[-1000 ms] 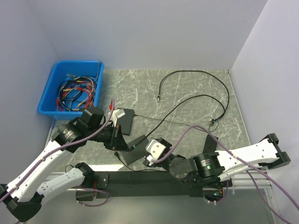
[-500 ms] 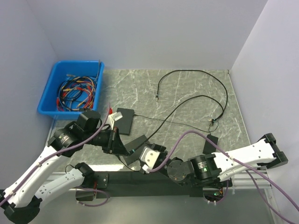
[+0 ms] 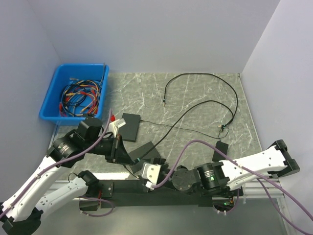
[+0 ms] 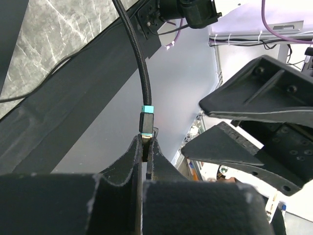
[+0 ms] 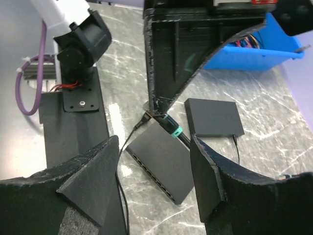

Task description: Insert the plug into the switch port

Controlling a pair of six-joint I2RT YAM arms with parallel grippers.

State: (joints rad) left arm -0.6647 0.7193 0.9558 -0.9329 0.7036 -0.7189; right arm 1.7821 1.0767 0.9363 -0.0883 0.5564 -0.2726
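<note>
Your left end effector is pressed together on the plug. It pinches only the plug's front end, and the teal-banded body and the cable stick out beyond the fingertips. In the right wrist view the plug hangs over the far corner of the switch and is not in any port.

That narrow grip is your first risk. With so little of the plug between the pads, a push against the switch could twist it or let it slip. The braided cable looks stiff, and it runs away across the counter, so a tug from it would turn the plug off line.

Your right end effector is spread wide, in the air above the switch, and it grips nothing. If you push the plug in while the switch is loose, it will probably slide on the counter rather than accept the plug.

The row of ports appears to run along the switch's near-left edge, but the plug points another way, so a straight push could jam it against the housing.

The two end effectors are close together, so watch for contact between them. There is a second flat box just beyond the switch, and you should not mistake it for the target.
</note>
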